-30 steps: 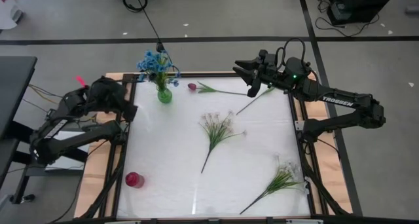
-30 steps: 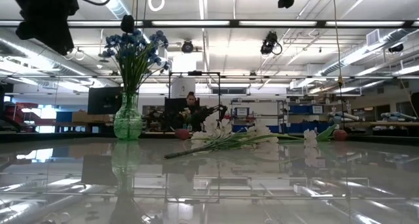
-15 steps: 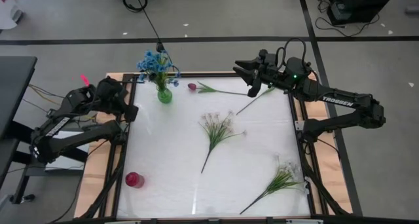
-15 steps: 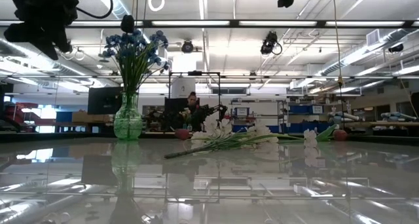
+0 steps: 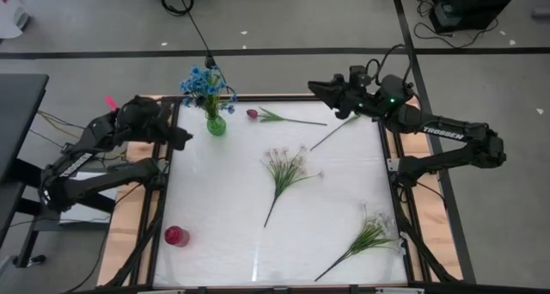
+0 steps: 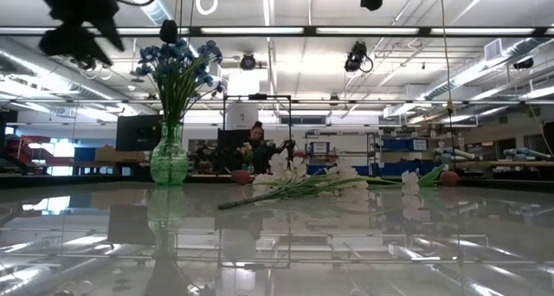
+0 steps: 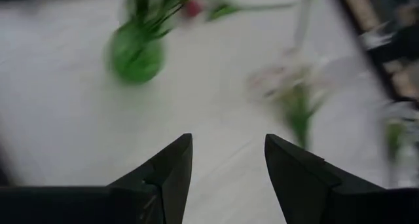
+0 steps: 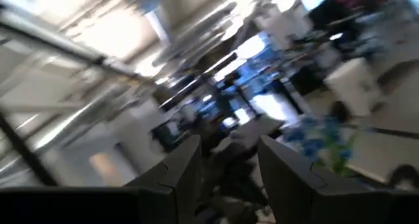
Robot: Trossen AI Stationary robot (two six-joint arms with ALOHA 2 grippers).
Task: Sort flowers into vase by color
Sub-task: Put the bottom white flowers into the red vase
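The white table (image 5: 223, 199) filled the high view, with an arm at either side. The left gripper (image 5: 183, 139) hung at about nine o'clock over the table's edge, its jaws standing apart with nothing between them; the left wrist view showed bare table in the gap. The right gripper (image 5: 320, 89) hovered at about one o'clock, high above the far edge, fingers parted and empty.

The green vase (image 5: 216, 124) stood at eleven o'clock, already holding the blue flowers (image 5: 203, 82). A small pink vase (image 5: 176, 235) sat at seven o'clock. One white sprig (image 5: 284, 169) lay near the centre, a second white sprig (image 5: 368, 235) at five o'clock. The dark pink tulip bud (image 5: 253, 114) lay at twelve o'clock, just beside the green vase, its stem running toward the right gripper. Another thin stem (image 5: 335, 132) lay at one o'clock.

These sprigs looked very light, with thin, bendy stems and soft heads. A pinch at mid-stem, clear of the leaves, would likely hold best; a smooth stem could swivel or slip in the jaws.
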